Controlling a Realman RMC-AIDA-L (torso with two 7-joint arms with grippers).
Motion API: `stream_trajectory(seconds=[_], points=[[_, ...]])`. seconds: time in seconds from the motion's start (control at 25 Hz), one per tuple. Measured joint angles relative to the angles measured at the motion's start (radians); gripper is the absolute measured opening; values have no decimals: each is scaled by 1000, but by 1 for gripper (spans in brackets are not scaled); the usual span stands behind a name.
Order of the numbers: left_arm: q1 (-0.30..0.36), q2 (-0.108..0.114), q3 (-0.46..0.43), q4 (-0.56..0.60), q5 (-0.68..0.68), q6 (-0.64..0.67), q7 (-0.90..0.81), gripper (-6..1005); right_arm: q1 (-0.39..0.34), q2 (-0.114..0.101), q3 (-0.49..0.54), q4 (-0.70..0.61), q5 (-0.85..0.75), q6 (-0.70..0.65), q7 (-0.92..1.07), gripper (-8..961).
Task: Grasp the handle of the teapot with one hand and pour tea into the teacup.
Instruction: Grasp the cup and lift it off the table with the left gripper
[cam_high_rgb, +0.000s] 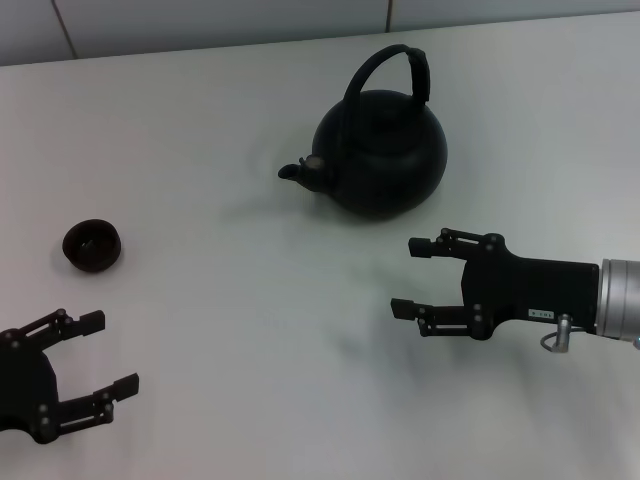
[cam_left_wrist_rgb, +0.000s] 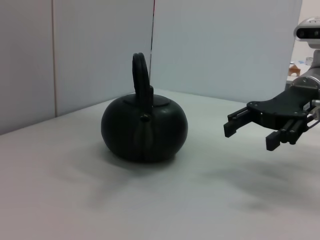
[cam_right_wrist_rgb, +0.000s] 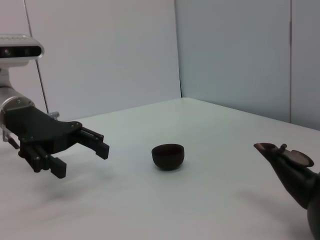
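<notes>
Table (cam_high_rgb: 250, 300): a plain white surface is carrying everything, with pale wall panels running along its far edge.

Teapot (cam_high_rgb: 381, 150): the matte-black pot is sitting upright on the table toward the far side, right of centre in the head view. Its stubby spout (cam_high_rgb: 296, 173) is pointing toward the robot's left. In the left wrist view the round body (cam_left_wrist_rgb: 144, 128) is showing side-on; in the right wrist view only the spout and the lid edge (cam_right_wrist_rgb: 285, 157) are showing at the border.

Handle (cam_high_rgb: 390, 70): the arched hoop is standing up over the lid, thicker along its right-hand side. Nothing is touching it.

Teacup (cam_high_rgb: 93, 244): the tiny dark cup is sitting upright on the table at the left, well apart from the teapot, on the side the spout is facing. In the right wrist view (cam_right_wrist_rgb: 168, 156) it is sitting between the left claw and the spout.

Right claw (cam_high_rgb: 412, 277): it is hovering over the table on the near side of the teapot, near it but not touching, fingers spread wide and pointing left, gripping nothing. The left wrist view (cam_left_wrist_rgb: 252, 134) is showing it beside the pot's body.

Left claw (cam_high_rgb: 108, 352): it is hanging at the near-left corner, on the near side of the teacup, fingers spread apart and empty.
</notes>
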Motion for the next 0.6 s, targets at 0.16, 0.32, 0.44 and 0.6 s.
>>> stream_trajectory(seconds=[0.16,0.32,0.44,0.6], points=[[1,-1,-11,4,0,4,-4,841,4,0,0,0,-1,1,0,811],[1,-1,-13,4,-1,12,-5,836,5,0,0,0,0,2,-1,811],[1,-1,-15,4,-1,13,-5,831,5,0,0,-1,2,2,-1,811],[1,-3,-22,4,1,14,-4,826,5,0,0,-3,3,1,-1,811]])
